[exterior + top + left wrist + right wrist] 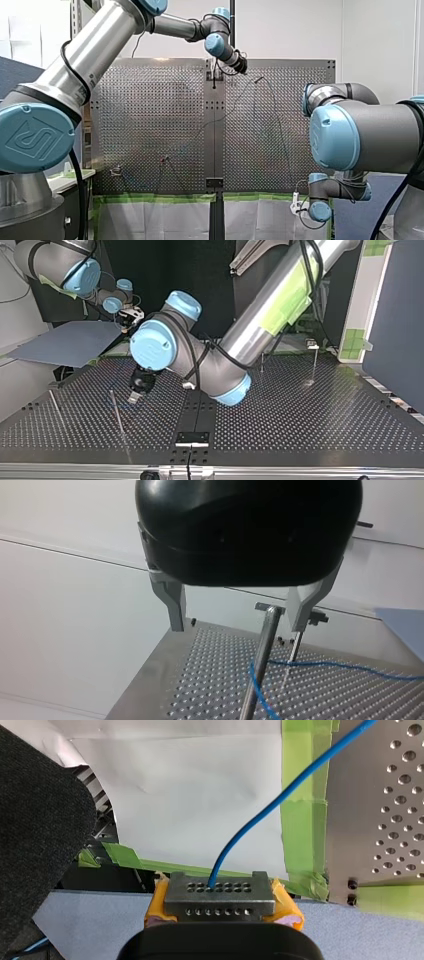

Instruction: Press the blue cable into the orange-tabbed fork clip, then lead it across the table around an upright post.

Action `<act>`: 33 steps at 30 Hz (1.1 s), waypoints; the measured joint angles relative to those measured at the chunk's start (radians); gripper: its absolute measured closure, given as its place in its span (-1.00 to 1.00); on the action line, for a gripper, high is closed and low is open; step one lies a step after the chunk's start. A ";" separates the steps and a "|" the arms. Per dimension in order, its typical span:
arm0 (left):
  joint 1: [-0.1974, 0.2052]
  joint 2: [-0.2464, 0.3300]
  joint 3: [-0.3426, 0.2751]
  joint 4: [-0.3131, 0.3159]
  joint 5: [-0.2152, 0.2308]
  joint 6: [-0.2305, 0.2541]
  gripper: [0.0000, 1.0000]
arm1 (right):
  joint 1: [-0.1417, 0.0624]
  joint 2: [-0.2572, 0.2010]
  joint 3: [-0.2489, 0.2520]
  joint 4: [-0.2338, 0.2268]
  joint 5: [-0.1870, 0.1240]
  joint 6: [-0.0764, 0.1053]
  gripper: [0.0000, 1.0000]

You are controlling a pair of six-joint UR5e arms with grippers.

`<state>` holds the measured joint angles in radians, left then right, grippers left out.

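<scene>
The robot's left gripper (239, 627) hangs open over the perforated table (210, 690), the upright post (260, 660) rising between its metal fingers (172, 600). The blue cable (350, 666) crosses that post lower down and runs off sideways toward the right gripper (220, 892), which is clamped on a metal block with the cable in it

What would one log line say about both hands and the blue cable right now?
left hand: open, empty, post ahead | right hand: shut on metal block | blue cable: bends beside post
</scene>
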<state>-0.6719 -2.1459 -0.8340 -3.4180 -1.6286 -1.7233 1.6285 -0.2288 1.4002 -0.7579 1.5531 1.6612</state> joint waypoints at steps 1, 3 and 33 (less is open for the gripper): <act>-0.001 0.000 -0.005 0.004 0.000 0.000 -1.00 | 0.000 0.000 0.000 0.000 0.000 0.000 1.00; -0.003 0.000 -0.020 0.015 0.001 -0.001 -1.00 | 0.000 0.000 -0.002 0.001 -0.001 -0.001 1.00; -0.008 0.000 -0.097 0.083 -0.024 -0.017 -1.00 | 0.003 0.000 -0.006 0.006 -0.017 -0.007 1.00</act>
<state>-0.6799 -2.1459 -0.9308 -3.3353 -1.6528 -1.7407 1.6316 -0.2290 1.3938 -0.7518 1.5357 1.6539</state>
